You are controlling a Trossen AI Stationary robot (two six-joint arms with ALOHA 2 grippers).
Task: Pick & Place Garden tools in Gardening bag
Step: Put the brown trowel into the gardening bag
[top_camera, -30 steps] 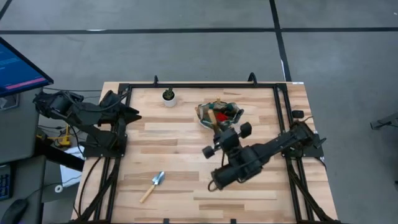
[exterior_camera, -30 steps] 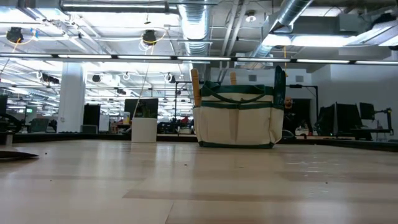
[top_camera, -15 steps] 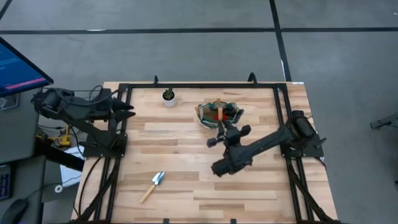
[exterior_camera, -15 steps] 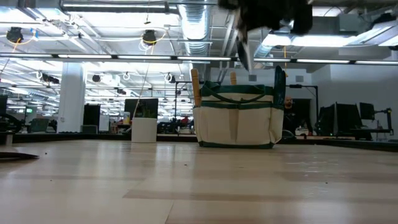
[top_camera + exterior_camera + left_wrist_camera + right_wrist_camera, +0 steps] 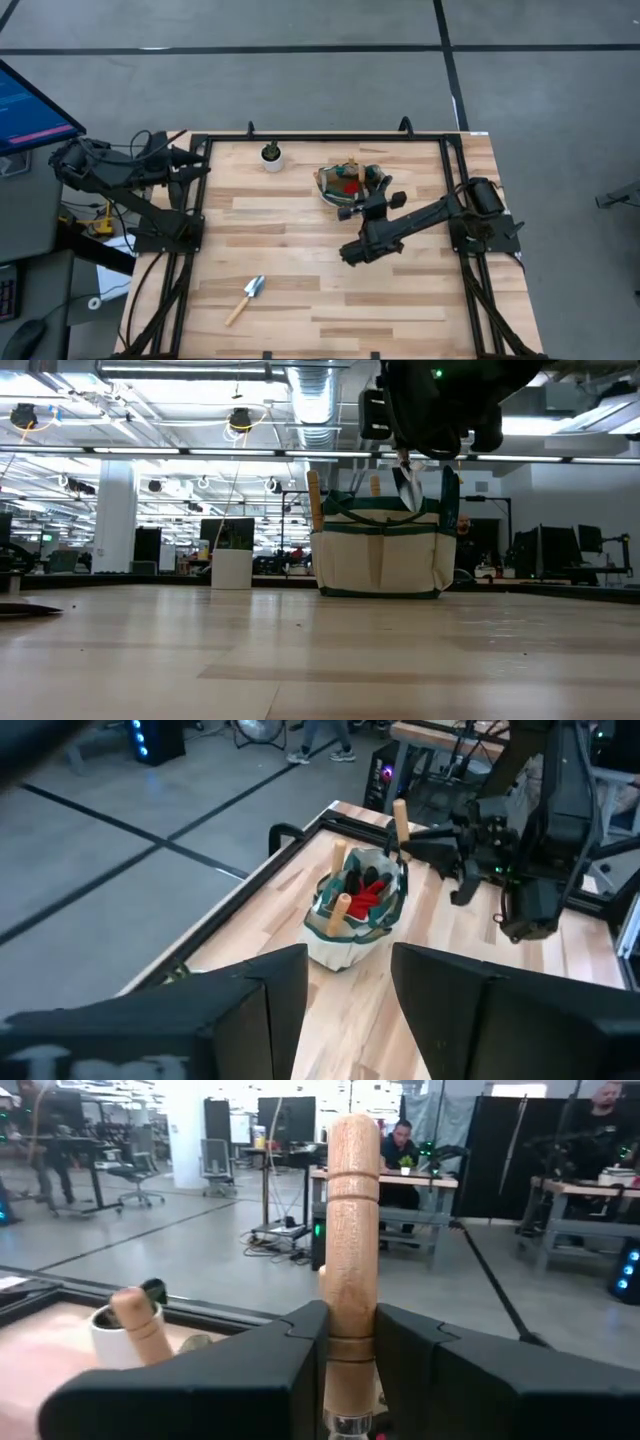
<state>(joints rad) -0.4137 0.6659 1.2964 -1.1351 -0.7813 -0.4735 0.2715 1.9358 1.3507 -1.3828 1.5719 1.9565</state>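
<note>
Wooden table (image 5: pixel 300 290): trowel (image 5: pixel 350 1230) upright in right end effector (image 5: pixel 350 1342), seemingly above gardening bag (image 5: pixel 352 183).

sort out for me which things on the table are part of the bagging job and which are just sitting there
Part of the job:
- gardening bag, tool handles already sticking out of it
- trowel clamped in the right end effector, hanging blade down at the bag
- trowel on the table, near the front edge

Just sitting there:
- small white pot with a green plant

Grey concrete floor (image 5: pixel 300 70), exposed ceiling ducts (image 5: pixel 315 400), office desks (image 5: pixel 400 1185)
</note>
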